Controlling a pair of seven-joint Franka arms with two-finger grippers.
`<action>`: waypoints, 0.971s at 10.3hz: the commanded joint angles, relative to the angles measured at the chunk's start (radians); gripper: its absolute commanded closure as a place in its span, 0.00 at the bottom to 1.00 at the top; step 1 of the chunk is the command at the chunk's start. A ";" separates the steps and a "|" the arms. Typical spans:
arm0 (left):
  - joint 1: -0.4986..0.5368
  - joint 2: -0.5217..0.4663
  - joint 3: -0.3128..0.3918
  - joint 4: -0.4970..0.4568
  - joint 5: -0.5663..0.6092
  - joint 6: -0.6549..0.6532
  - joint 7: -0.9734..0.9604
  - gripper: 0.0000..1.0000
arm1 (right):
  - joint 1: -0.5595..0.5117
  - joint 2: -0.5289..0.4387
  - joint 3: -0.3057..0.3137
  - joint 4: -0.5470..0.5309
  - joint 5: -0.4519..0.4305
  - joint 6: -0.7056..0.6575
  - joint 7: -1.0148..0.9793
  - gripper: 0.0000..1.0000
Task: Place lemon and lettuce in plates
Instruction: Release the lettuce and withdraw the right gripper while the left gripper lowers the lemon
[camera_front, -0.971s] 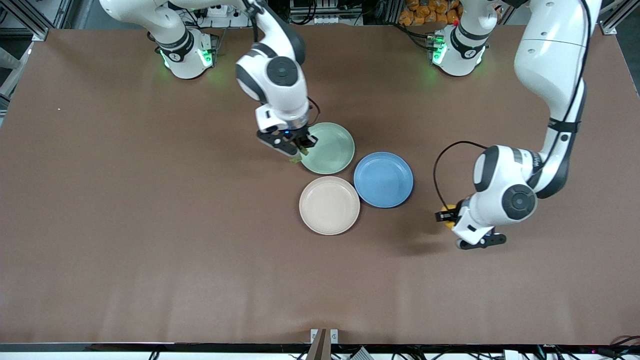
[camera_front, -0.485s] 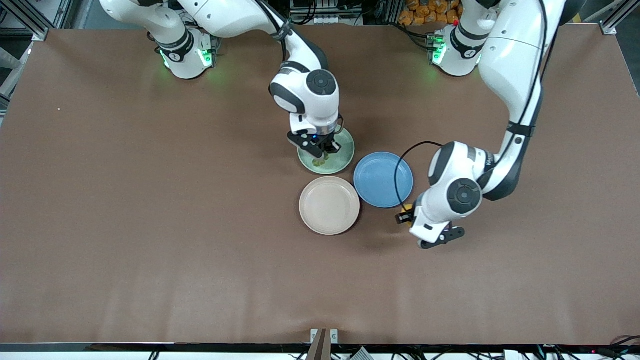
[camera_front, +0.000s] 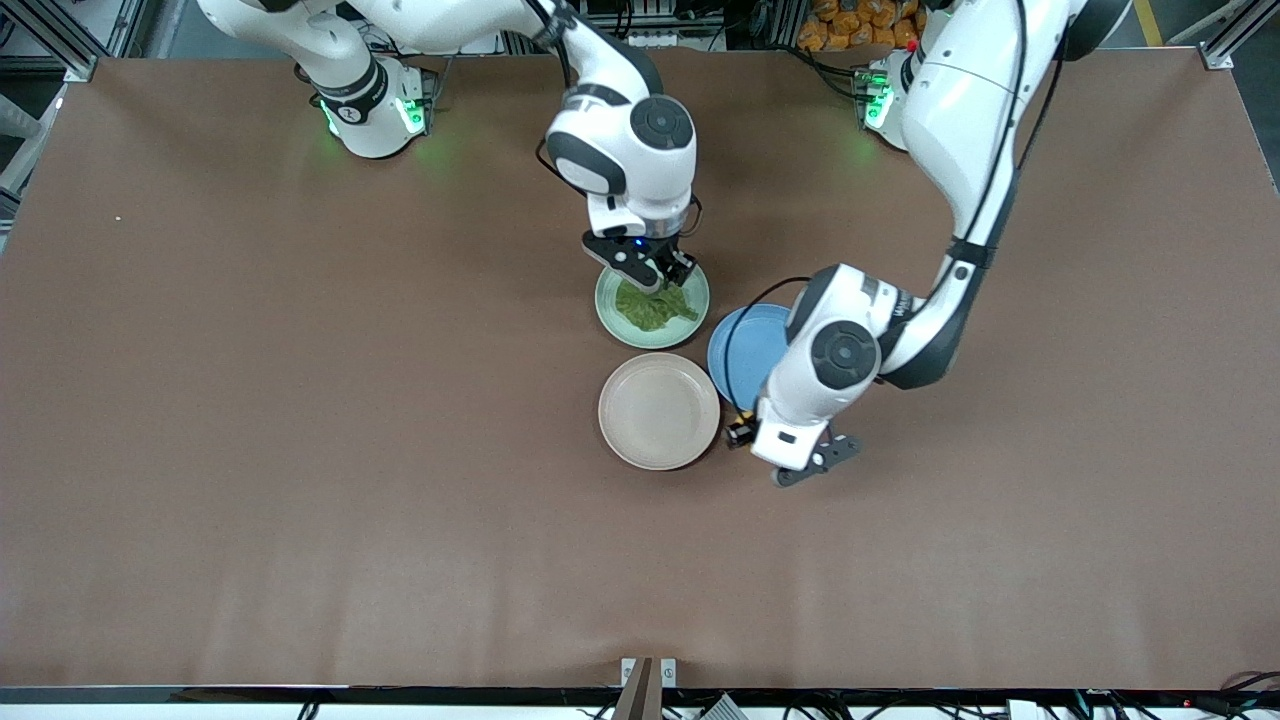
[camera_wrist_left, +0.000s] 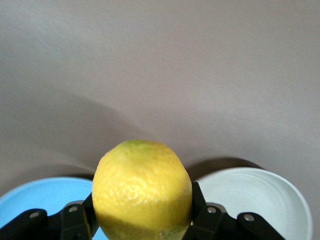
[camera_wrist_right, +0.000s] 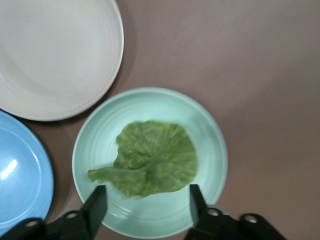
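Left pincer gripped the lemon, held over the table beside the blue plate and the beige-pink plate. Right pincer hung open over the mint green plate, where the lettuce lay.

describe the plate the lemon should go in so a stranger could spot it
Find the three plates clustered mid-table. The beige-pink plate is nearest the front camera, beside the blue plate. It alone is pale pink and bare; the mint green plate holds the lettuce.
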 joint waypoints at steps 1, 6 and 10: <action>-0.047 0.019 0.013 0.027 -0.023 0.034 -0.036 1.00 | -0.050 -0.172 0.022 -0.062 0.025 -0.128 -0.166 0.00; -0.144 0.094 0.024 0.028 -0.014 0.224 -0.090 1.00 | -0.273 -0.455 -0.041 -0.124 0.231 -0.281 -0.814 0.00; -0.199 0.108 0.051 0.017 0.039 0.279 -0.117 0.00 | -0.447 -0.558 -0.134 -0.081 0.334 -0.346 -1.250 0.00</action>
